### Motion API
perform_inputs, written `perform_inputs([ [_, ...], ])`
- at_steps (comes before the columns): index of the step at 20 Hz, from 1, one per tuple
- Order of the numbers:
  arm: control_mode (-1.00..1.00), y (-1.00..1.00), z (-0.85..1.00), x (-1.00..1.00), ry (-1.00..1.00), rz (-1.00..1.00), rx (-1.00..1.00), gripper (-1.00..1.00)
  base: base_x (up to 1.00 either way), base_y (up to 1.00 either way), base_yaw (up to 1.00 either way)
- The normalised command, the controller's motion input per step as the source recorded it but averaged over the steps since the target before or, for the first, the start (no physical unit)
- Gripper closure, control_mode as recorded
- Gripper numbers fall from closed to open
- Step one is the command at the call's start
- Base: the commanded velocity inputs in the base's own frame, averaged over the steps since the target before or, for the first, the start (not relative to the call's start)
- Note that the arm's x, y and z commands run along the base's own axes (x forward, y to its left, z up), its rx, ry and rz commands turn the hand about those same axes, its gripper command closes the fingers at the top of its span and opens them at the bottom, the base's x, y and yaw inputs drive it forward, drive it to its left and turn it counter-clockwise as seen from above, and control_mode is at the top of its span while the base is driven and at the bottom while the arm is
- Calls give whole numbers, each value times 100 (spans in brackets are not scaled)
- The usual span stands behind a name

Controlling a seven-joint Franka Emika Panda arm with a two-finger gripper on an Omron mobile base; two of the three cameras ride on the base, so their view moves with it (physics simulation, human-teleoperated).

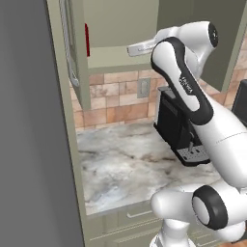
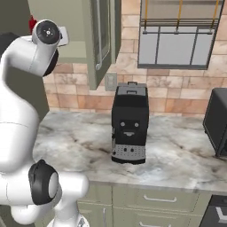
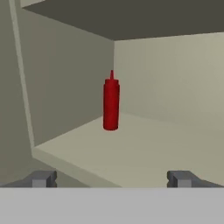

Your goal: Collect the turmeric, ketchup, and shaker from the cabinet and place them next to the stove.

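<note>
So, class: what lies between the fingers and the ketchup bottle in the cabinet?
Only bare shelf; the hand view shows nothing between the open fingers and the upright ketchup bottle.

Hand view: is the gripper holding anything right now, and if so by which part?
Nothing is held. The gripper is open, fingertips wide apart with bare shelf between them. The ketchup stands upright farther back in the cabinet, untouched.

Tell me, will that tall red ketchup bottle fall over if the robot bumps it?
Probably, yes. The ketchup is tall and slim on a small base, standing alone on the cabinet shelf, so a nudge near its top could tip it. Being round, it might then roll. Its smooth sides look slippery, so the open hand should likely squeeze it around the middle.
</note>
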Motion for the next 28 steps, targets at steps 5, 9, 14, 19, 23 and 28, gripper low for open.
perform_inputs([
  [5,-100,12,4,39,1,0,1,-100,0,0,0],
  [9,-100,12,6,38,5,0,0,-100,0,0,0],
  [14,-100,24,6,37,6,0,0,-100,0,0,0],
  [19,-100,32,8,32,9,0,0,-100,0,0,0],
  [23,-100,40,3,27,8,0,0,-100,0,0,0],
  [28,-100,4,-1,13,1,0,0,-100,0,0,0],
])
